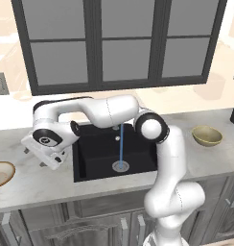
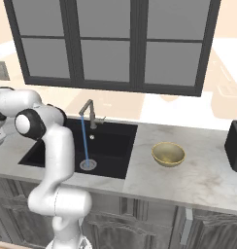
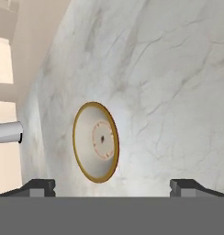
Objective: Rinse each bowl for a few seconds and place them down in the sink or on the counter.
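A shallow bowl (image 1: 1, 174) with a tan-orange rim and cream inside sits on the counter (image 1: 37, 185) at the far left. My gripper (image 1: 35, 158) hovers over the counter between that bowl and the sink (image 1: 97, 161), open and holding nothing. In the hand view the shallow bowl (image 3: 95, 141) lies ahead on the marbled counter (image 3: 178, 92), left of centre between the wide-apart fingertips (image 3: 39, 187), and my gripper (image 3: 112, 187) is clear of it. The olive-yellow bowl (image 1: 207, 135) (image 2: 168, 153) stands upright on the counter right of the sink (image 2: 113, 143). Blue water (image 2: 84, 141) runs from the faucet (image 2: 89, 111) to the drain.
A dark appliance (image 2: 235, 146) stands at the counter's right end. Dark-framed windows (image 1: 119, 43) fill the wall behind the sink. My own arm (image 1: 109, 110) reaches across the back of the basin. A grey cylinder (image 3: 7, 132) shows at the left edge of the hand view.
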Available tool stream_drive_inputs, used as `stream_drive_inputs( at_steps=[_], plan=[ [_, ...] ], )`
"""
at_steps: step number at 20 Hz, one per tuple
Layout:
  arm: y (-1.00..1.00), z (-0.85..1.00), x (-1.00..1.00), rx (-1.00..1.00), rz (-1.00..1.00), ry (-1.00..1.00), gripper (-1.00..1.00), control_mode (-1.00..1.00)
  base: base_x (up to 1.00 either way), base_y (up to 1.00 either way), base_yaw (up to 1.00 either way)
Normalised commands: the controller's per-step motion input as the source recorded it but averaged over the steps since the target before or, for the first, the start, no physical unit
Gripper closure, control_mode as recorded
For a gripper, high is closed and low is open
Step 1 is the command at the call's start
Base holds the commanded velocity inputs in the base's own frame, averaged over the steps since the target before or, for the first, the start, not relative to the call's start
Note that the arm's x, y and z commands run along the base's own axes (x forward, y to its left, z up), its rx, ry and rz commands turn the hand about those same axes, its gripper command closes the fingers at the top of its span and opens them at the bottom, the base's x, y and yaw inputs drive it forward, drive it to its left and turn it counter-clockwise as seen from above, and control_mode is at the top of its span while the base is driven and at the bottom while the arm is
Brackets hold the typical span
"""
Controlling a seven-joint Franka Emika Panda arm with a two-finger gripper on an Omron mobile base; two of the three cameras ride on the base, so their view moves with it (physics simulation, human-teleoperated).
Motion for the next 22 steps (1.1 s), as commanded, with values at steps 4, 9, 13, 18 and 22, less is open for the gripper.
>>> stream_drive_inputs(
  at_steps=[4,9,13,18,22],
  plan=[
    [0.22,0.00,0.00,0.00,0.00,0.05,-1.00,-1.00,0.00,0.00,0.00],
    [0.22,0.00,0.00,-0.02,0.00,0.02,-1.00,-1.00,0.00,0.00,0.00],
    [0.24,0.00,0.00,-0.04,0.00,0.00,-1.00,-1.00,0.00,0.00,0.00],
    [0.25,0.00,0.00,-0.04,0.00,0.00,-1.00,-1.00,0.00,0.00,0.00],
    [0.22,-0.02,0.00,-0.06,0.00,0.00,-1.00,-1.00,0.00,0.00,0.00]
  ],
)
